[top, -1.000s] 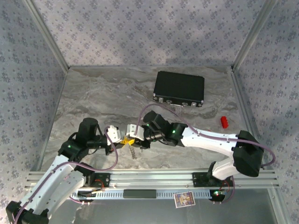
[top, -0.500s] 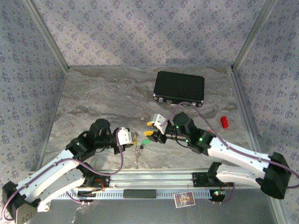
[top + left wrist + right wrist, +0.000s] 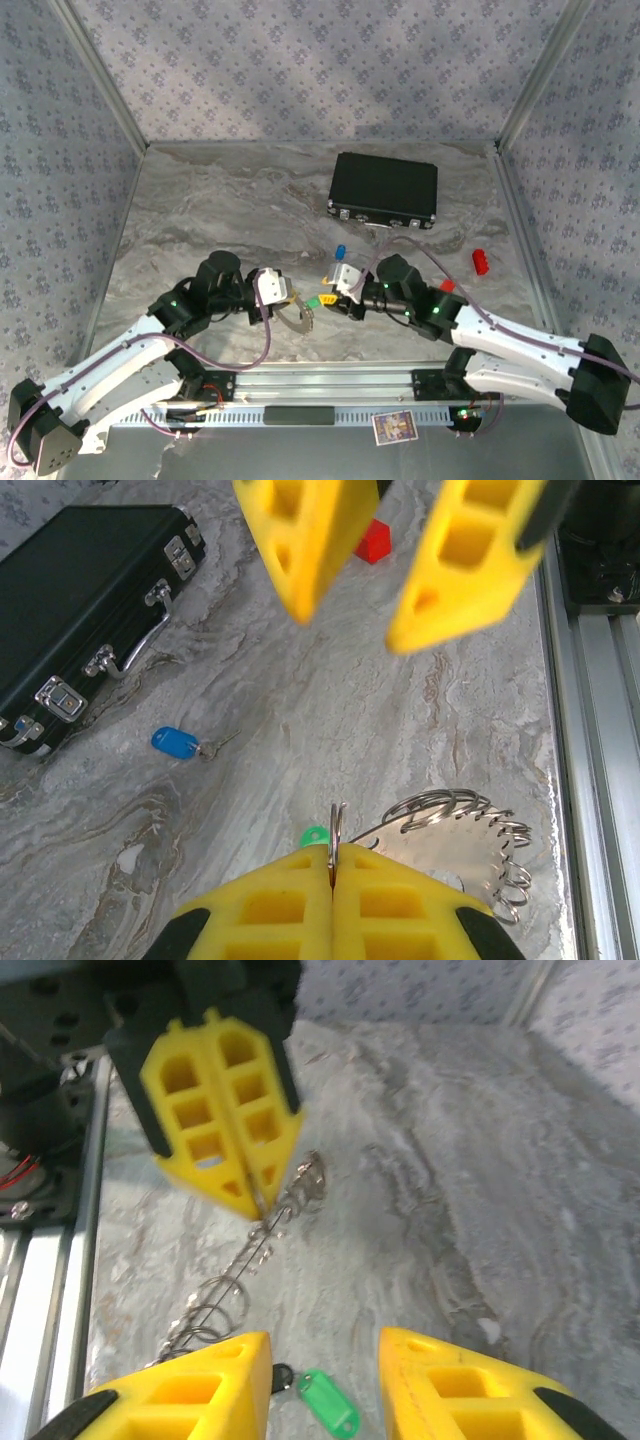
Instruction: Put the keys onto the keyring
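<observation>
**1. Rail** (image 3: 330, 385): aluminium, along the near edge, carrying both arm bases. A small printed card (image 3: 396, 427) lies just in front of it.

**2. Keyring** (image 3: 460, 830): a flat, curved silver plate with small wire rings along its edge, low over the marbled surface (image 3: 220, 210), just beyond the rail. One wire ring stands upright in the left end effector. Whether the rest of the keyring touches the surface cannot be told.

**3. Left end effector** (image 3: 333, 865): yellow fingers pressed together, pinching the keyring's wire at their tips.

**4. Green key** (image 3: 330, 1405): flat on the surface between the two end effectors. It lies loose, near the keyring but apart from it. In the right wrist view it lies below the gap between the partly open fingers, with its dark end turned toward the keyring side.

**5. Right end effector** (image 3: 322, 1345): yellow fingers partly open, holding nothing. It faces the left end effector across the green key.

**6. Blue key** (image 3: 178, 742): flat on the surface, loose, well apart from the keyring. It lies between the end effectors and the case.

**7. Red block** (image 3: 480, 260): small, on the surface toward the right wall.

**8. Black case** (image 3: 384, 189): rectangular and closed, with silver latches and a handle on its near side. It sits on the far part of the surface, right of centre.

**9. Walls** (image 3: 300, 70): patterned grey-blue panels in metal framing, enclosing the surface on three sides.
</observation>
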You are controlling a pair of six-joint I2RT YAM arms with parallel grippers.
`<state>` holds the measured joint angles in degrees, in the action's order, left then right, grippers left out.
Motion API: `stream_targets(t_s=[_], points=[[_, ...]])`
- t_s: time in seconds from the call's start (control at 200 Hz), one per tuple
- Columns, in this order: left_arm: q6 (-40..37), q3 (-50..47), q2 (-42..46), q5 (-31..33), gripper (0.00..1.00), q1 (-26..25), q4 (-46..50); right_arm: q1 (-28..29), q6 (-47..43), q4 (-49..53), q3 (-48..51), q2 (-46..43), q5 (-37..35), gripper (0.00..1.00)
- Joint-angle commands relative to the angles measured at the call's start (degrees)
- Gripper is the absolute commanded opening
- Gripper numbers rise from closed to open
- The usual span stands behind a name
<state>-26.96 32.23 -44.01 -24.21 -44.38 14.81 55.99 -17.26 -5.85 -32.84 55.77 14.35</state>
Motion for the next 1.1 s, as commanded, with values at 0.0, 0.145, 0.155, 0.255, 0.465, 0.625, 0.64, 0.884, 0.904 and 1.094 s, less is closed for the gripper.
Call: stream_targets(t_s=[0.0,0.145,0.155,0.255,0.465,0.625,0.64,0.884,0.904,1.094], points=[[-0.9,1.4,1.1,-2.0,0.0,-0.5,-3.2,1.1,-3.2,-1.3,-3.5,3.5,4.1,0.33],[0.8,0.6,1.7,-2.4,0.0,-0.5,-3.8,1.8,-3.4,-4.3,-4.9,7.3,6.3,0.32],[1.1,0.5,1.8,-2.4,0.0,-0.5,-3.9,1.9,-3.3,-4.5,-5.0,7.6,6.4,0.31],[3.8,-0.5,2.2,-2.4,0.0,-0.7,-5.0,2.2,-3.3,-4.9,-6.1,9.8,6.0,0.26],[4.5,-2.2,3.5,-1.8,0.0,-1.1,-5.7,2.3,-3.1,-5.4,-6.4,10.9,5.6,0.23],[4.7,-2.4,3.5,-1.6,0.0,-1.3,-5.7,2.3,-2.9,-5.8,-6.2,10.9,6.0,0.19],[4.6,-2.4,3.5,-1.7,0.0,-1.3,-5.7,2.3,-2.9,-5.9,-6.2,11.0,6.1,0.19],[4.5,-2.4,3.6,-1.6,0.0,-1.3,-5.6,2.5,-2.4,-6.8,-6.8,12.2,7.5,0.12],[4.5,-2.4,3.6,-1.5,0.0,-1.3,-5.7,2.6,-2.4,-6.8,-6.8,12.3,7.6,0.11],[5.8,-3.3,3.5,-1.6,0.0,-1.3,-7.7,2.8,-2.2,-6.8,-7.5,13.4,8.3,0.0]])
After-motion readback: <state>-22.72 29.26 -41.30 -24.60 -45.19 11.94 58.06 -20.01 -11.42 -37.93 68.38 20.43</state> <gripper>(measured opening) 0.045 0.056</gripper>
